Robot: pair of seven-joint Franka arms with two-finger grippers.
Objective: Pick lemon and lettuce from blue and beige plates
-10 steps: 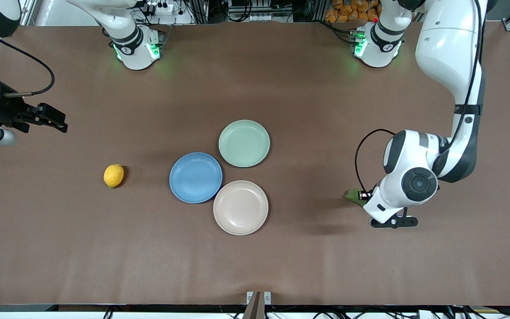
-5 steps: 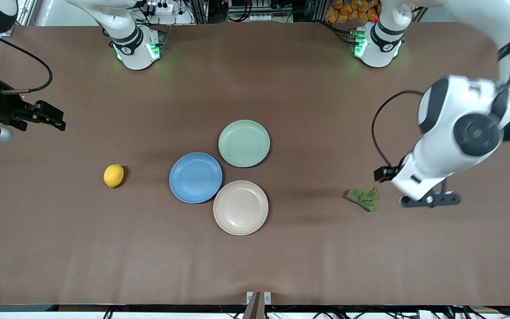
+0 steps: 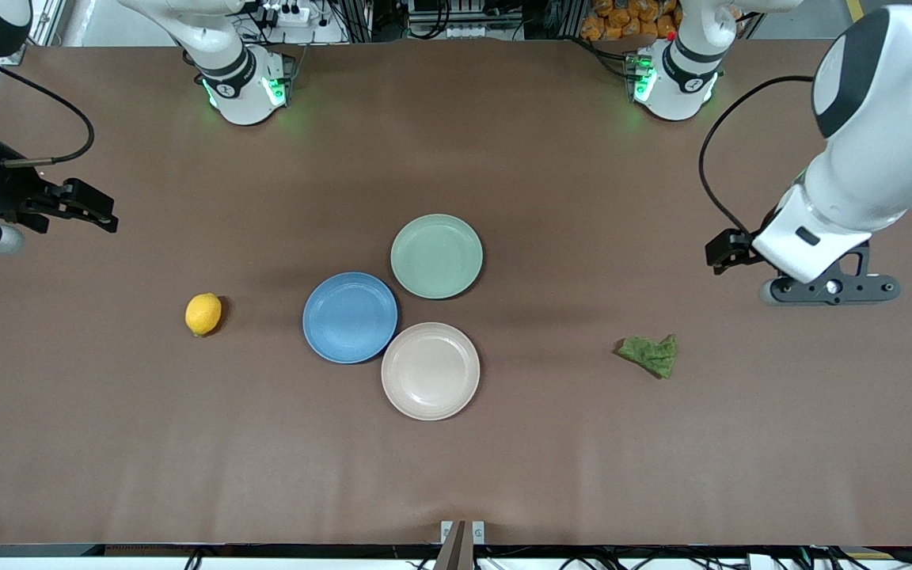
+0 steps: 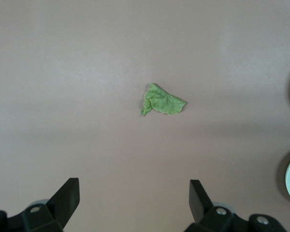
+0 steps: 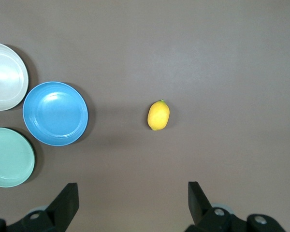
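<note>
The lemon (image 3: 203, 314) lies bare on the brown table (image 3: 456, 475), toward the right arm's end, well apart from the blue plate (image 3: 350, 317) and about level with it as seen from the front camera. The lettuce (image 3: 649, 353), a small crumpled green leaf, lies flat on the table toward the left arm's end, well apart from the beige plate (image 3: 431, 370) and touching nothing. The three plates sit in a tight cluster at mid-table: the green plate (image 3: 437, 256) farthest from the front camera, the blue plate beside it toward the right arm's end, and the beige plate nearest the camera, its rim just beside those of the other two. All three plates hold nothing. The left gripper (image 4: 134, 198) is up in the air over bare table at the left arm's end, its fingers spread wide with nothing between them; in the left wrist view the lettuce (image 4: 162, 101) lies on the table under it, clear of both fingers. The right gripper (image 5: 133, 200) hangs over bare table at the right arm's end, likewise wide open and holding nothing, with the lemon (image 5: 158, 115) and blue plate (image 5: 55, 113) visible below it in the right wrist view.
</note>
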